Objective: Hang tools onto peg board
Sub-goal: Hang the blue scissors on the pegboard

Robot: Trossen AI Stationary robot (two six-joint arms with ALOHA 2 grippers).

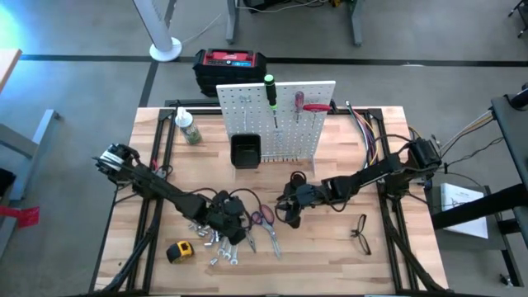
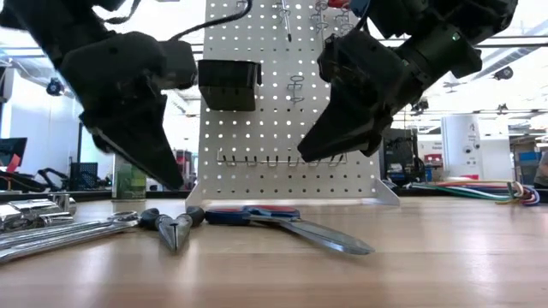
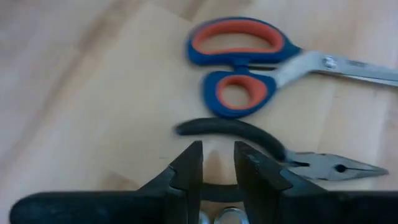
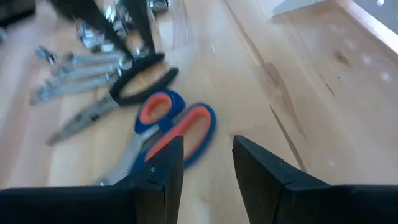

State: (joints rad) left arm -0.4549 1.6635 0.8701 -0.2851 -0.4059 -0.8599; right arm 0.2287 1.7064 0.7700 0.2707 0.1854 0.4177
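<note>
Pliers (image 3: 280, 152): rigid, light steel, slick jaws; best gripped at the black handles. Left gripper (image 3: 217, 163) slightly parted above one handle, empty. Right gripper (image 4: 208, 165) partly open, empty, near scissors (image 4: 168, 134).

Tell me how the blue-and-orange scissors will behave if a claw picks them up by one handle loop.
The scissors lie flat on the table, so they probably won't roll. Their two halves meet at a pivot, so lifted by one loop they may swing open. The long metal blades look stiff and likely tip downward.
</note>
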